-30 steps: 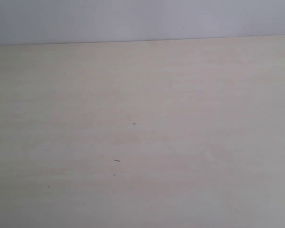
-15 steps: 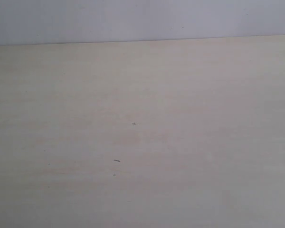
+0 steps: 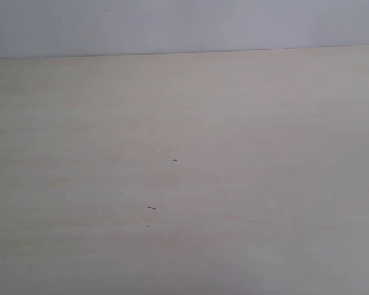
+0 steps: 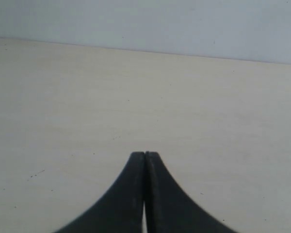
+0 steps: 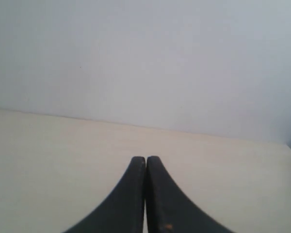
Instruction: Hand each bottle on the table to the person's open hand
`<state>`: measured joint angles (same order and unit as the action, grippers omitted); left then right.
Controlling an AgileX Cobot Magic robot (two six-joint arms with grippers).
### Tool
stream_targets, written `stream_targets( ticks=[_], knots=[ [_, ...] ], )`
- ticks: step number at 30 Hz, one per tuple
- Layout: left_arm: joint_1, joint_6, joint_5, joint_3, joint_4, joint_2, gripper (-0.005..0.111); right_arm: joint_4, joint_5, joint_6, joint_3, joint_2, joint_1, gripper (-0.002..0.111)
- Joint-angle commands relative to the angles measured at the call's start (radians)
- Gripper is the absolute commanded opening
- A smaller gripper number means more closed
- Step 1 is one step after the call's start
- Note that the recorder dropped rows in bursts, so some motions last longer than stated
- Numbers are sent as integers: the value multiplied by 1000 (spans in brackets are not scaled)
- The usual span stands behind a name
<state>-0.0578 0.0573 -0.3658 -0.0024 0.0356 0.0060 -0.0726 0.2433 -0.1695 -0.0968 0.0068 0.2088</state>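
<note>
Nothing has changed: the table (image 3: 234, 184) shows no bottles; left pincer (image 4: 145, 154) and right pincer (image 5: 145, 158) stay clenched, empty, with nothing to hand over.

pale beige table (image 3: 234, 123), dark specks (image 3: 151, 208), black tools (image 4: 145, 156).

The table (image 3: 246, 123) is a wide, flat, matte surface of pale beige. In the exterior view it fills everything below a straight far edge that runs across the top of the frame, slightly higher at the right. Faint horizontal streaks of lighter and pinker tone cross it. A tiny cross-shaped speck (image 3: 174, 160) sits just left of the frame's centre. A short dark dash (image 3: 151, 208) lies below it toward the lower left, and a fainter dot (image 3: 63, 241) lies farther out in the lower left. In the right wrist view the same beige surface fills only the lower half.
</note>
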Motion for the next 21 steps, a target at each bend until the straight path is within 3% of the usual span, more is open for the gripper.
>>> stream_targets(
  ticks=[1,8,21],
  knots=[
    [1,-4,10,2,-1,-6,0,26,-14,-12,52,-7,-25,1],
    [1,-4,10,2,-1,-6,0,48,-12,-12,97,-7,-71,1],
    [1,-4,10,2,-1,-6,0,44,24,37,97,-7,-71,1]
  ],
)
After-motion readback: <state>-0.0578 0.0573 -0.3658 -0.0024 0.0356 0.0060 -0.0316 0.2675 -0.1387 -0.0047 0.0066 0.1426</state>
